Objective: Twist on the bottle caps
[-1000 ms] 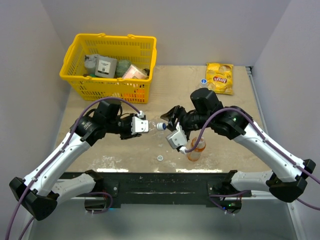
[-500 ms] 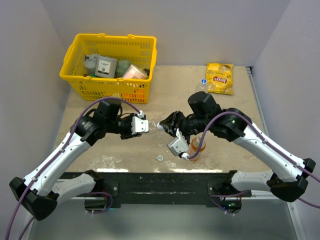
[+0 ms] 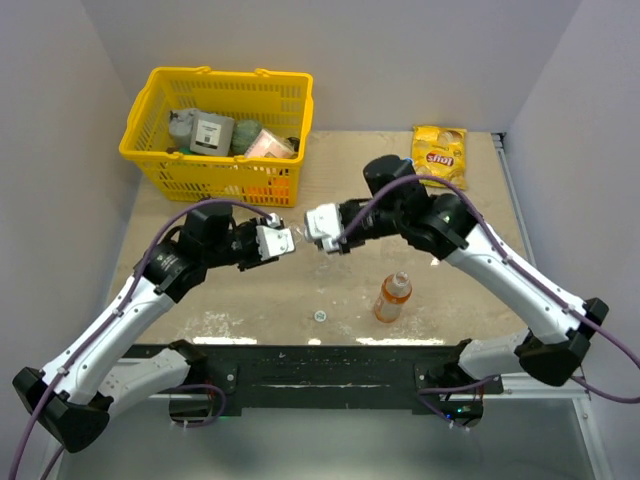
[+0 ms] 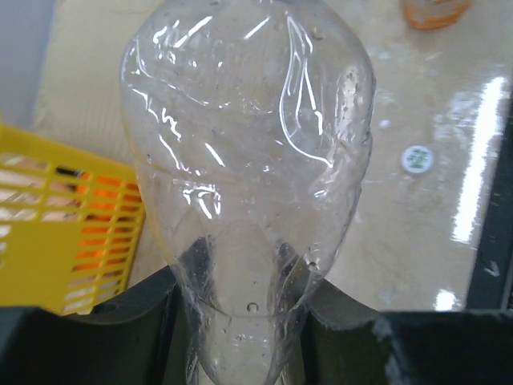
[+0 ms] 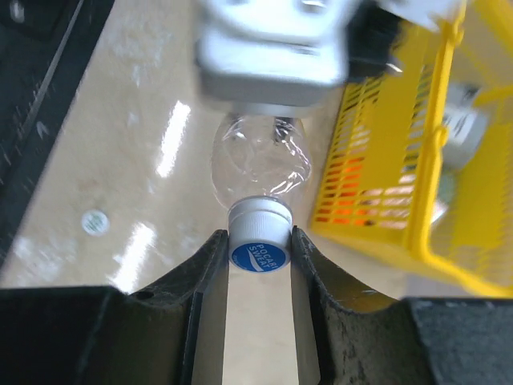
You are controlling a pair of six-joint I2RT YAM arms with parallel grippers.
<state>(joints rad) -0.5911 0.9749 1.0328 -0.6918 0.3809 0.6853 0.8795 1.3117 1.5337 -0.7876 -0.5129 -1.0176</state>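
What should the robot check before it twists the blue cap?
1. The left gripper has a firm hold on the clear bottle: ok, its fingers clamp the bottle from both sides.
2. The right gripper is shut on the blue cap: ok.
3. The cap sits at the bottle's mouth: ok in the right wrist view.
4. The cap is straight on the threads: cannot tell.
5. The orange bottle stands apart from both arms: ok.
6. The whitish cap is out of the way: ok, it lies loose on the table.
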